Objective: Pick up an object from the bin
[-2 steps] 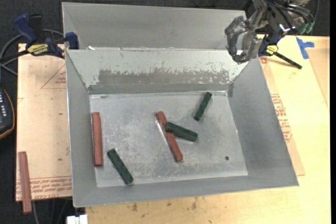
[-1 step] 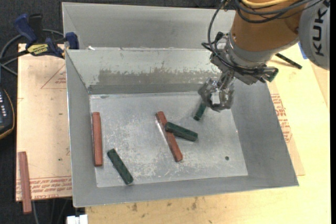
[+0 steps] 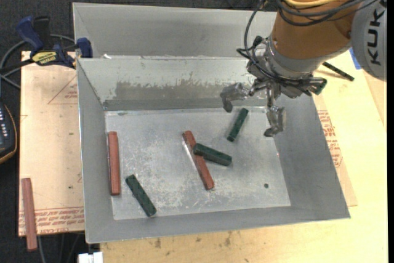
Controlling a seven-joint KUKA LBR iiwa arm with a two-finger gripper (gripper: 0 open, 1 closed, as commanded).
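I read the gripper (image 3: 252, 113) as open, its two fingers spread wide above the back right part of the bin (image 3: 92, 151), with nothing clamped between them. A short dark green bar (image 3: 237, 125) lies tilted on the floor beneath the gap, though I cannot tell from this angle whether either finger touches it. Toward the middle, a second green bar (image 3: 213, 154) rests across a red bar (image 3: 198, 160); a long red bar (image 3: 113, 163) and a third green bar (image 3: 140, 195) lie well apart at the left.

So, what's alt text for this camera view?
A robot hand, open, hangs over a dark green bar at the back right of a grey bin. Also inside: a red bar by the left wall, a green bar near the front, and a slanted green bar touching a central red bar.
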